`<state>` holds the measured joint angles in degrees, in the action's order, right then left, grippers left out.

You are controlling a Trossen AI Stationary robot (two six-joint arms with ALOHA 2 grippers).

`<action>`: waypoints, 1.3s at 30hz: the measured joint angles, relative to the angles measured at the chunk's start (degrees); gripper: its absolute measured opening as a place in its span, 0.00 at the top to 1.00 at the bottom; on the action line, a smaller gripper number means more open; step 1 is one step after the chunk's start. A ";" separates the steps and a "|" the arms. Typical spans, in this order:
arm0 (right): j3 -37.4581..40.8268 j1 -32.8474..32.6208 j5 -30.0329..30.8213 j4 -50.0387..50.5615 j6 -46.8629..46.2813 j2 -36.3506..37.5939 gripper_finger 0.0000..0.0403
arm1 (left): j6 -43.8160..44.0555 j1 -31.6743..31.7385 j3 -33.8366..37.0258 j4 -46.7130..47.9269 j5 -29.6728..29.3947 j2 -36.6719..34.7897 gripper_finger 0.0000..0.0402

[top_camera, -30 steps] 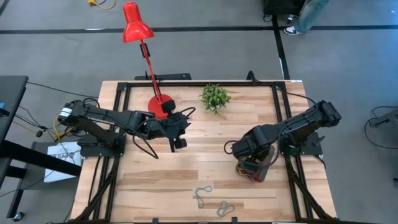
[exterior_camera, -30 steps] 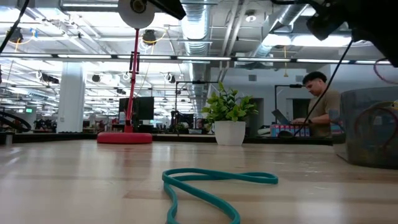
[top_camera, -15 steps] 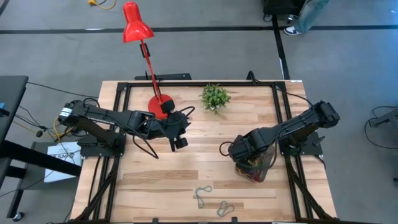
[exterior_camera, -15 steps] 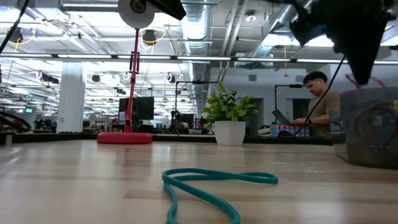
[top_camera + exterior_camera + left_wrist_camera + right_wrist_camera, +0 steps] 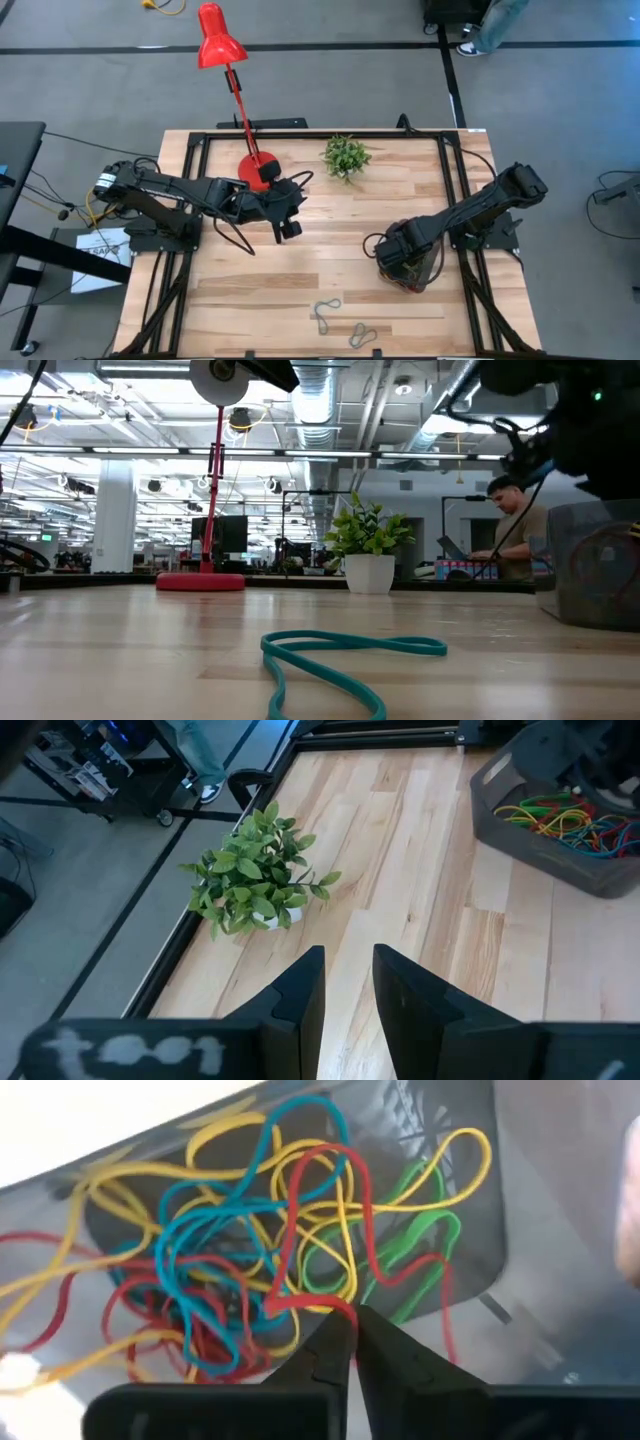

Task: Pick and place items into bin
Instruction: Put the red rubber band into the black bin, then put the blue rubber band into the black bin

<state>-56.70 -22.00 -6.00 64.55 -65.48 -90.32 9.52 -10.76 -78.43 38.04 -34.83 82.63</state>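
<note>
The bin (image 5: 428, 275), dark grey and see-through, stands on the table's right part and holds a tangle of red, yellow, green and blue bands (image 5: 230, 1260). My right gripper (image 5: 347, 1328) points down into it, its fingers nearly together at a red band (image 5: 350, 1210). Two grey-blue loops (image 5: 325, 313) (image 5: 362, 333) lie flat near the table's front edge. One shows teal in the low view (image 5: 340, 655). My left gripper (image 5: 348, 960) waits open and empty above the table's middle left (image 5: 288, 228). My right gripper pinches a bend of the red band (image 5: 318, 1308) at its fingertips. The fingers come from above, pointing down into the bin. The rest of the band loops away from the tips and lies on the heap of other bands in the bin.
A red lamp stands with its round base (image 5: 258, 170) at the far left, and a small potted plant (image 5: 346, 156) at the far middle. Black frame rails (image 5: 460, 190) run along the table's sides. A person (image 5: 515, 520) sits in the room behind.
My right gripper has come down into the bin and shifted a little toward the table's near edge, rolling its wrist as it went. The left arm has kept still. The loops on the table have not moved.
</note>
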 joint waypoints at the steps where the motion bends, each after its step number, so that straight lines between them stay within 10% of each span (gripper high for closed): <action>1: 0.82 0.00 0.07 -1.04 -0.76 0.00 0.96 | 0.00 0.00 0.00 0.00 0.00 0.00 0.80; 24: 4.59 0.00 -0.09 -7.06 -5.63 0.00 0.76 | 1.09 0.00 0.00 -0.02 0.07 -0.02 0.80; 39: -6.92 0.00 0.05 7.44 -2.28 0.00 0.74 | 1.30 0.00 0.00 -0.07 1.66 -0.02 0.80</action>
<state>-63.62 -22.00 -5.96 71.99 -67.75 -90.32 10.82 -10.76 -78.43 37.98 -33.17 82.61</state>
